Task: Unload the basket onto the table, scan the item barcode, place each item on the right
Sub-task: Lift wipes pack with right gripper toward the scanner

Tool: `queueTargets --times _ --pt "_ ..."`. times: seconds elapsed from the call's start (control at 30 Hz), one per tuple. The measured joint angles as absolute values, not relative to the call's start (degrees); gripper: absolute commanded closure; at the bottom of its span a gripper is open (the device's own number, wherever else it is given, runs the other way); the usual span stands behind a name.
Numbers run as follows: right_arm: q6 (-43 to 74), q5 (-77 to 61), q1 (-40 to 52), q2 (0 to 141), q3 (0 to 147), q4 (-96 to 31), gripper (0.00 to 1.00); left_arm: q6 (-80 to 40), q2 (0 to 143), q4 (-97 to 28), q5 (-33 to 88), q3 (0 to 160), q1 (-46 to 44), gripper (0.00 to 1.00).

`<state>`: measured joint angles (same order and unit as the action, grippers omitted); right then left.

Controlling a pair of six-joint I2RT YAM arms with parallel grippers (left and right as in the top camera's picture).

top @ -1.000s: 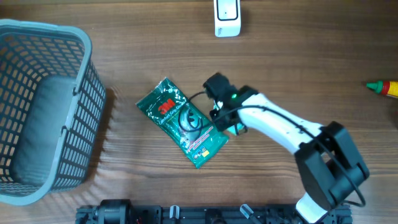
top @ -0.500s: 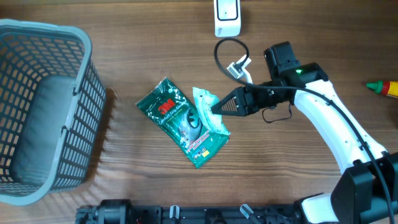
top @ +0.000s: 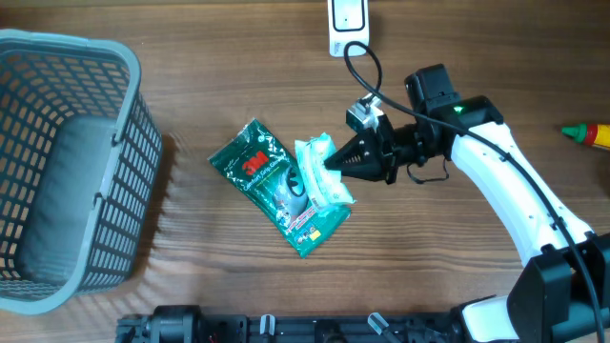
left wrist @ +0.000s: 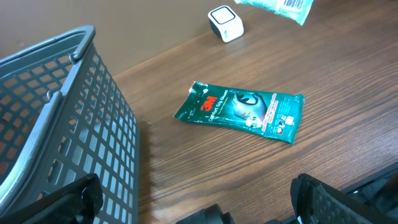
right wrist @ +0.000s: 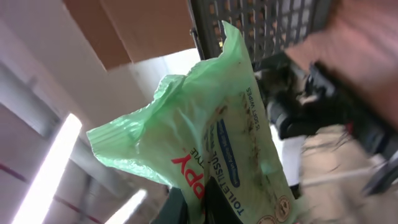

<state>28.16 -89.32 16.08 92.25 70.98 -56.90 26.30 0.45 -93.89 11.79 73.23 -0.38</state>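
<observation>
My right gripper (top: 334,164) is shut on one end of a light green toilet-tissue pack (top: 319,173) and holds it in the air, partly over a dark green 3M pouch (top: 272,181) that lies flat on the table. In the right wrist view the pack (right wrist: 217,124) fills the frame, pinched between the fingers (right wrist: 186,208) at its lower end. The white scanner (top: 348,27) stands at the table's far edge, beyond the held pack. My left gripper (left wrist: 199,208) stays raised near the front with its jaws wide apart and nothing between them. The left wrist view shows the pouch (left wrist: 239,112), the scanner (left wrist: 225,23) and a barcoded corner of the held pack (left wrist: 283,7).
A grey mesh basket (top: 114,152) with a grey liner stands at the left; it also looks large in the left wrist view as the basket (left wrist: 56,112). A red and yellow bottle (top: 591,133) lies at the right edge. The right arm's black cable (top: 367,67) loops toward the scanner.
The right gripper has lifted the tissue pack off the table beside the 3M pouch and swung its wrist back to the right. The cable loop has shifted toward the scanner. The left gripper has not moved.
</observation>
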Motion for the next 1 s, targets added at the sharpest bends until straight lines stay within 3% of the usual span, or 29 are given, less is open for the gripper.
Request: queueTargets --times 0.13,0.43,0.77,0.93,1.0 --pt "40.99 -89.34 16.08 92.25 70.98 -56.99 0.96 26.3 0.45 -93.89 11.81 73.23 -0.38 0.0" --pt "47.35 -89.34 16.08 92.25 70.98 -56.99 0.96 26.3 0.45 -93.89 11.79 73.23 -0.38 0.0" --pt "47.35 -89.32 16.08 92.25 70.96 -56.07 0.96 26.3 0.45 -93.89 11.79 73.23 -0.38 0.0" --pt "35.88 -83.24 16.08 92.25 70.91 -49.93 0.96 26.3 0.45 -93.89 11.79 73.23 -0.38 0.0" --pt "31.62 -73.6 16.08 92.25 70.91 -49.71 0.96 26.3 0.45 -93.89 11.81 73.23 -0.38 0.0"
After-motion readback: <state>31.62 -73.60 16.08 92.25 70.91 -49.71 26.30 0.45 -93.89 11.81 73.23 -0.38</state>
